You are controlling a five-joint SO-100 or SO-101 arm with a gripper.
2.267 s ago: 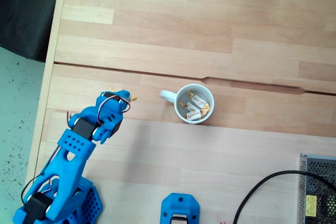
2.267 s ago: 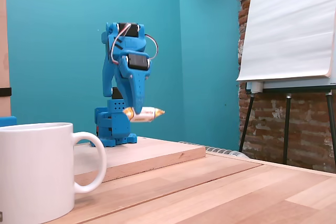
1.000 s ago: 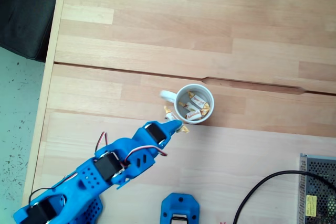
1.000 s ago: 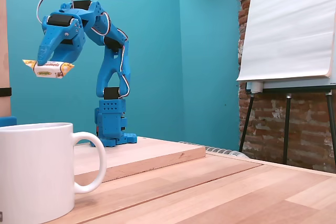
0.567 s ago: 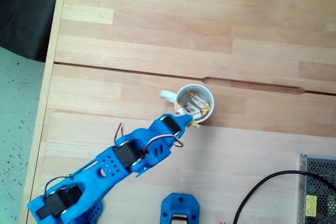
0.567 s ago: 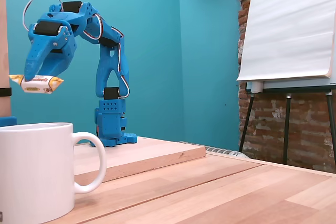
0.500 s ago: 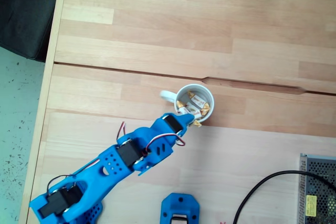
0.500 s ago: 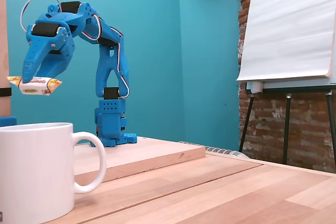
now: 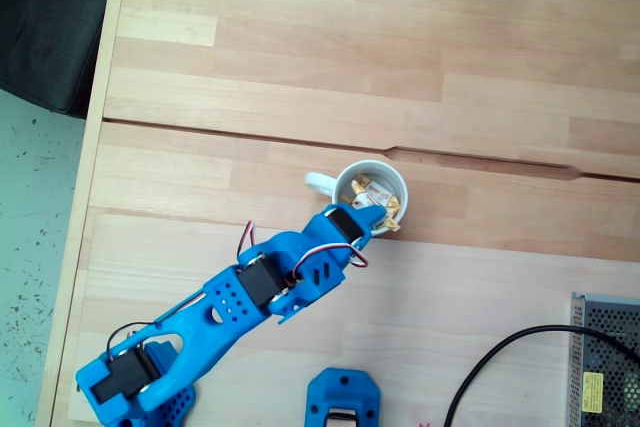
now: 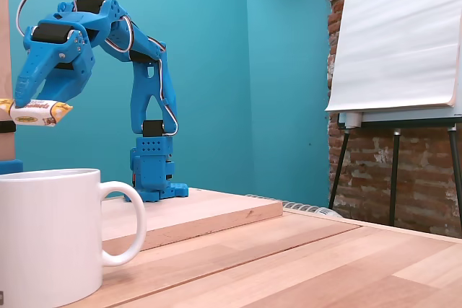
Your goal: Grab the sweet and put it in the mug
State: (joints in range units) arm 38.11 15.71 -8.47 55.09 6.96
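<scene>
In a fixed view, the mug [image 10: 47, 239] is cut off by the left and bottom edges; in the other, its near rim is covered by the claw [image 9: 362, 219]

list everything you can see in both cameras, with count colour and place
small round white ceramic mug: one, white, mid-table.
wrapped sweets in the mug: several, cream and orange.
held wrapped sweet: one, cream with orange ends, above the mug.
wooden table: one, light wood.
black cable: one, lower right in the top-down fixed view.
metal mesh box: one, grey, lower right corner.
easel with white pad: one, by the brick wall.
blue arm: one; tool shut on the sweet.
</scene>
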